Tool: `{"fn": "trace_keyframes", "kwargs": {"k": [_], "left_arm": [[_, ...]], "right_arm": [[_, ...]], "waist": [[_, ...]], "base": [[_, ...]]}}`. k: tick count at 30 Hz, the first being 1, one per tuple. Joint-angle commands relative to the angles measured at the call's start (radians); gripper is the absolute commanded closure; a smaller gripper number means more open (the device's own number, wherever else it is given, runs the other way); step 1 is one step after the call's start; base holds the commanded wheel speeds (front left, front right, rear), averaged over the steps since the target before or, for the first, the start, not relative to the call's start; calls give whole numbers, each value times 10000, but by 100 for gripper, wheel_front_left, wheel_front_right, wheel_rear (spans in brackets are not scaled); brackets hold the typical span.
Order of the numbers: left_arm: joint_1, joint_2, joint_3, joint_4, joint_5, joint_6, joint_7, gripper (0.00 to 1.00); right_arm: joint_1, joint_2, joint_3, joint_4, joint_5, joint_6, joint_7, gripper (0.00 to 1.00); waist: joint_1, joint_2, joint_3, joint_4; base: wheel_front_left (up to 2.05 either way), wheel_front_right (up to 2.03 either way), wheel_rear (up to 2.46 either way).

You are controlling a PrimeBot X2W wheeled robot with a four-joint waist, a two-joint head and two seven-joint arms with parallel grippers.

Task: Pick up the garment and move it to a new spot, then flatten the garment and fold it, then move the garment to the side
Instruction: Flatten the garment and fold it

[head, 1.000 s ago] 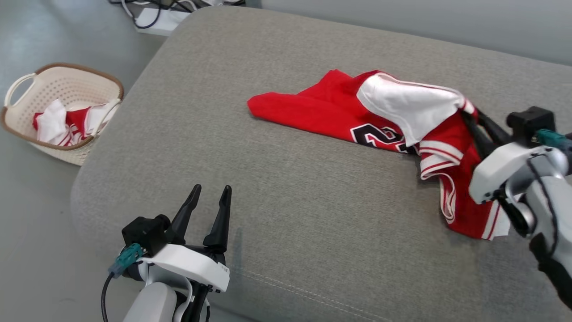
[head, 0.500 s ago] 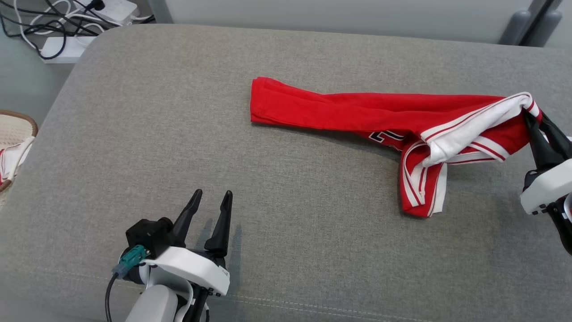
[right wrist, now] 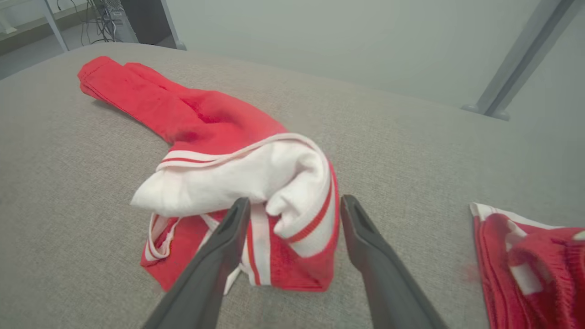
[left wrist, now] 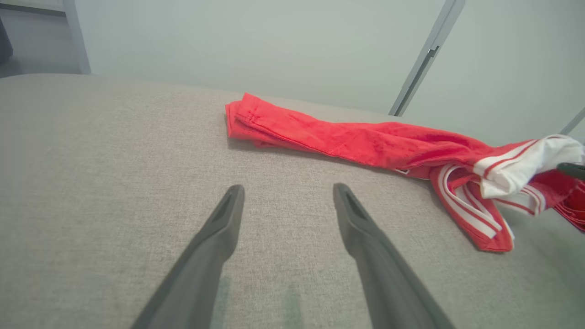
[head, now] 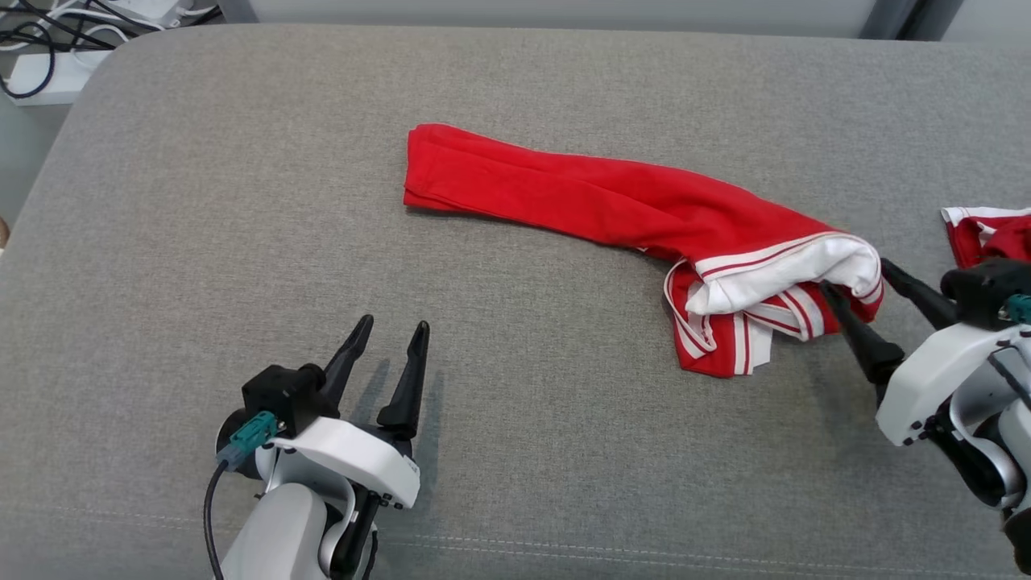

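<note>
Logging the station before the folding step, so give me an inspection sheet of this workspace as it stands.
Surface: grey cushion, seam near front edge.
Job's things: red garment lying in a long bunched strip, white-striped end bundled, not flattened.
Clutter: second red-and-white garment at the right edge.
Hands: left hand open, over bare cushion; right hand open, fingertips at the garment's white end.
Cables: cables and power strip on the floor, far left.
Surroundings: pale wall, grey post.

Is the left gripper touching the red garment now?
Apart. The head view shows a wide stretch of bare grey cushion between the left gripper and the red garment; the left wrist view shows this gap too.
</note>
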Motion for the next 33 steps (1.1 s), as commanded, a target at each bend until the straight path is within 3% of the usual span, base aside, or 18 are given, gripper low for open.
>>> {"fn": "trace_keyframes", "kwargs": {"k": [1,10,21,25,33], "left_arm": [[-375,168,282,-165,88,-70,-57,0],[-452,168,6,-212,10,-70,-57,0],[-535,168,-139,-180,18,-70,-57,0],[-582,172,-193,-139,85,-70,-57,0],[-1844,922,-634,503,881,-71,-57,0]], "right_arm": [[39,-268,-69,-137,-31,-2,-66,0],[840,-52,-359,-272,-335,-2,-1005,0],[369,591,1677,-1018,-1121,-2,-1698,0],[43,846,1918,-846,-1203,-2,-1716,0],[-370,1297,2178,-335,-1220,-2,-1869,0]], "waist": [[0,-1,79,-115],[0,-1,264,-756],[0,-1,217,-854],[0,-1,196,-705],[0,-1,522,-681]], "base": [[0,0,0],[0,0,0],[0,0,0],[0,0,0],[0,0,0]]}}
